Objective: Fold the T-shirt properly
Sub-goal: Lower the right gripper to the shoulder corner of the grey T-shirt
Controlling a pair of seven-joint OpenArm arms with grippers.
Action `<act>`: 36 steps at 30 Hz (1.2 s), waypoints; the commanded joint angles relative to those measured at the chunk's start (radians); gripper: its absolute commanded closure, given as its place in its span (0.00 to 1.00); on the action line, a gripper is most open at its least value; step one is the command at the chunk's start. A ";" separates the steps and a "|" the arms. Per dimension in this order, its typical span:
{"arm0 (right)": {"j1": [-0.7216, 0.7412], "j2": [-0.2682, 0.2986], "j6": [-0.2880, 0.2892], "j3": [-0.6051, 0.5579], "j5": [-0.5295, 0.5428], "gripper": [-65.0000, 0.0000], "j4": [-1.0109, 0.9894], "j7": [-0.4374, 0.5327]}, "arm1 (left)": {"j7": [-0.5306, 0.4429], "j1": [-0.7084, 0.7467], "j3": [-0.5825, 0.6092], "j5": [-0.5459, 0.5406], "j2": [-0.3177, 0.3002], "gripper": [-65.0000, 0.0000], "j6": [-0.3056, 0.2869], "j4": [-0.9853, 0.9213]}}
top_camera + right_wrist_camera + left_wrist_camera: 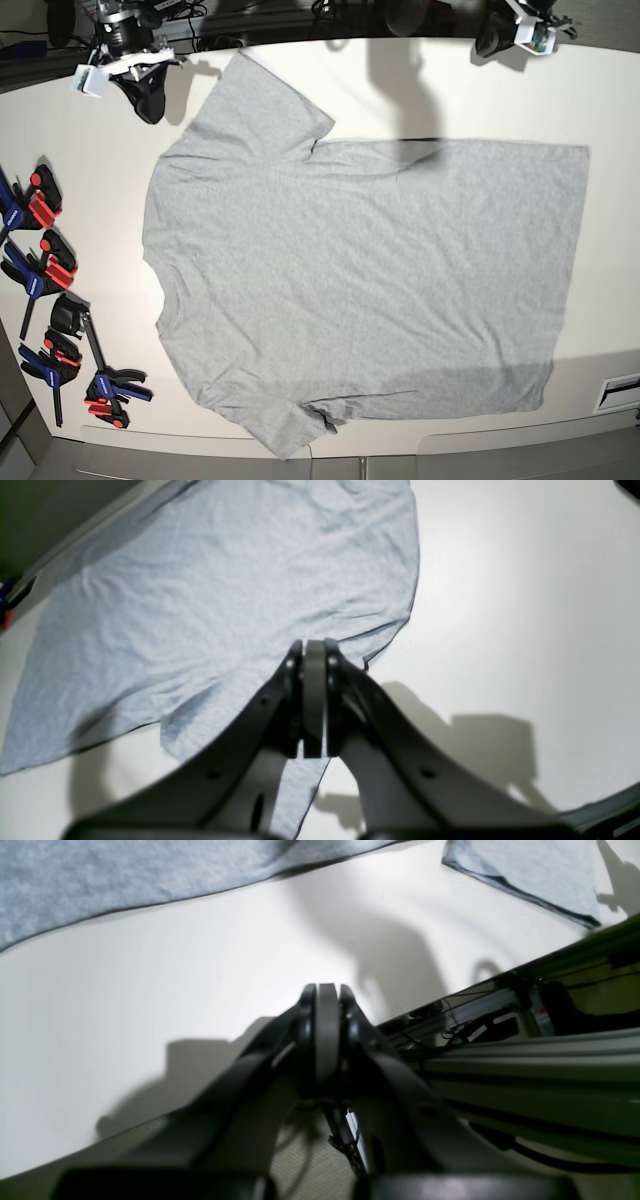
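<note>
Grey cotton: we see the T-shirt [360,280] spread flat, plain side up, on the white table [620,90], collar toward the clamps [50,330].
Long axis: collar to hem runs across the base view.
Right gripper [315,647]: pinched closed, empty, hanging high beside the near sleeve [265,105].
Left gripper [327,990]: closed, empty, over bare table, hem corner [540,877] ahead and apart.
Nearer arm: we judge the right.
Texture: soft heather knit, lightly wrinkled, dark-edged hems.

No text can be read anywhere (labels are too blurred).
</note>
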 commanded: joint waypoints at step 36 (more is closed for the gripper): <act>0.378 -0.086 -0.113 0.005 0.032 0.61 -0.329 -0.224 | 0.077 -0.133 -0.004 -0.010 -0.006 0.86 0.065 0.016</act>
